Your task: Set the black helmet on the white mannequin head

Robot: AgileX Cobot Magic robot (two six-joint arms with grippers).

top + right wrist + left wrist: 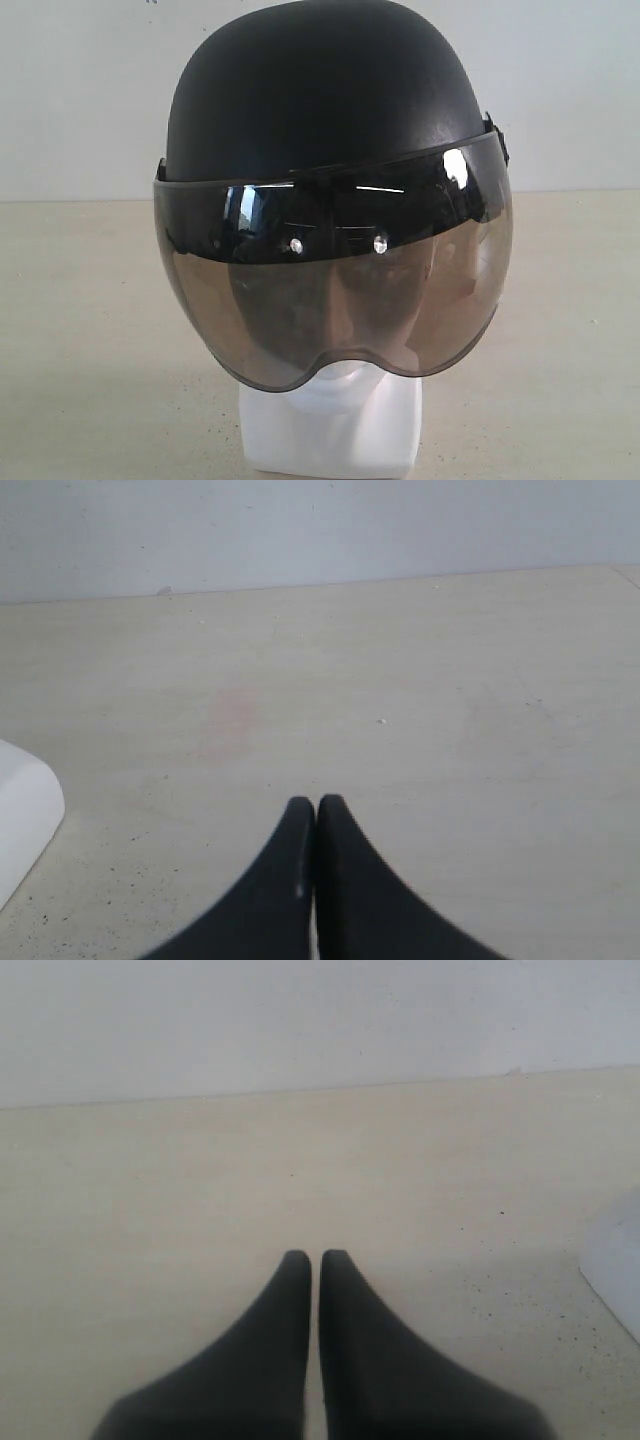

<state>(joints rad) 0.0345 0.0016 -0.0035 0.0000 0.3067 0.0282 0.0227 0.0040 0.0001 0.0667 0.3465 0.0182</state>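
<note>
Two hands, both empty, and honestly not much left for them to do: the black helmet (320, 90) is sitting on the white mannequin head (330, 435), smoky visor (330, 300) down over the face and pointing at the outside camera. Left hand (315, 1258) is pinched to a sliver of a gap, right hand (316, 802) is pinched fully together, both low over the counter (80, 330). A white corner of the head's base peeks into each wrist view, so I'd say the head stands between the two hands, neither obviously nearer. Helmet rim looks slightly tilted, higher on the right-arm side, so levelling it would mean reaching up and inward
</note>
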